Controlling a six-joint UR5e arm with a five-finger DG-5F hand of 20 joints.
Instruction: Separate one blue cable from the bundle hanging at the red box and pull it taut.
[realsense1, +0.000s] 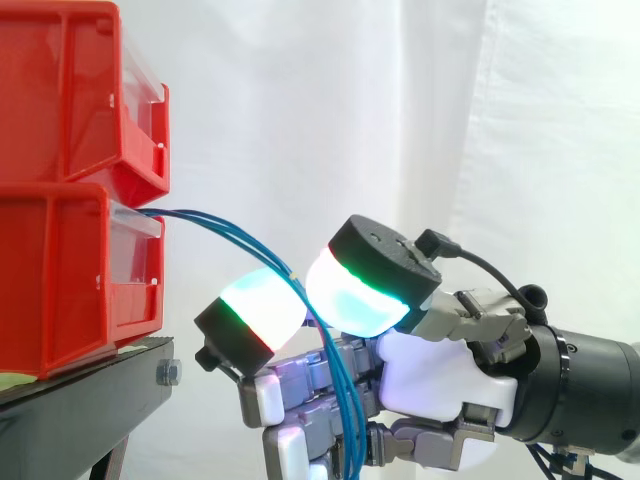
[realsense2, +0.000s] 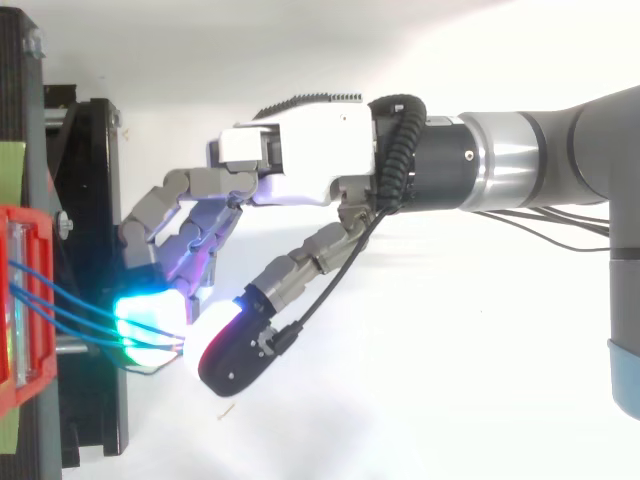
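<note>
Blue cables (realsense1: 350, 395): several thin strands, bunched. They leave the front lip of the lower red box (realsense1: 60, 280) at mid-left of the side view and arc right and downward, slack. At centre frame they are pinched between two glowing pads of the robot hand (realsense1: 440, 378), then drop near-vertical to the bottom edge. In the top view the strands (realsense2: 70, 312) spread from the red box (realsense2: 40, 372) at lower left and converge rightward into the pads.

The two stacked bins (realsense1: 60, 110) are bright red, with clear fronts. The cables (realsense1: 230, 232) that come out from them are blue. The hand (realsense1: 440, 385) is white and light grey. Its fingertips (realsense1: 262, 305) glow white to cyan, with a thin green and red stripe next to a black cap. The stand (realsense1: 90, 395) is black, the curtain (realsense1: 300, 100) plain white, and the arm (realsense2: 560, 150) grey and silver.
</note>
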